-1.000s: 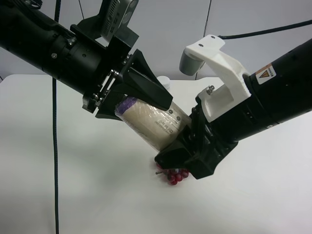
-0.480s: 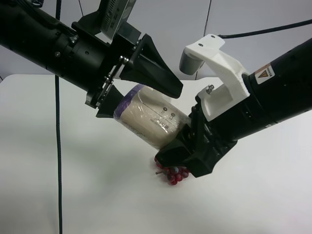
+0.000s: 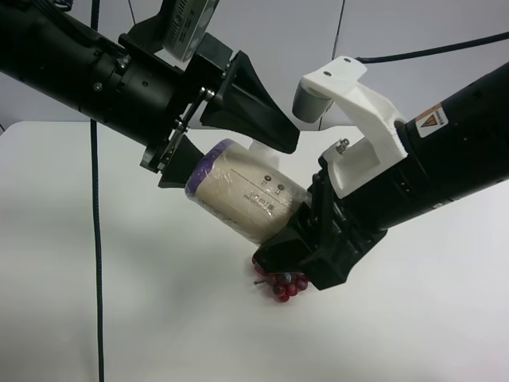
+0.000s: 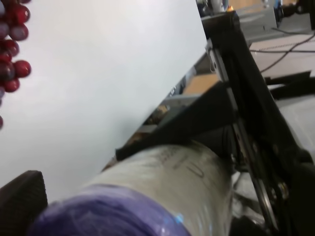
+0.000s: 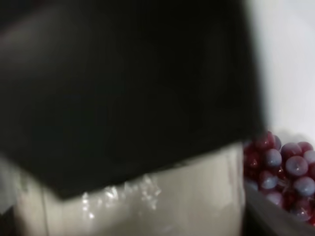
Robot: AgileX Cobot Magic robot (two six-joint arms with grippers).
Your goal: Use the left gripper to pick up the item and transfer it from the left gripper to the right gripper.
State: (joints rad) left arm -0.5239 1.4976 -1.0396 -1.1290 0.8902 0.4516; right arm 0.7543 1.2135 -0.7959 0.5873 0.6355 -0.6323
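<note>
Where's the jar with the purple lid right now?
In the high view's middle, the jar hangs tilted above the table, base clamped in the right hand, purple lid inside the open left hand.

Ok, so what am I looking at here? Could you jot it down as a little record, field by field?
item: cream canister with purple lid, tilted, lid end higher, off the table
left end effector: open, fingers spread around the lid end
right end effector: shut on the bottom end of the cream canister
holder: the right end effector alone, it seems
underneath: red grapes lying on the table
handover: looks nearly complete
</note>
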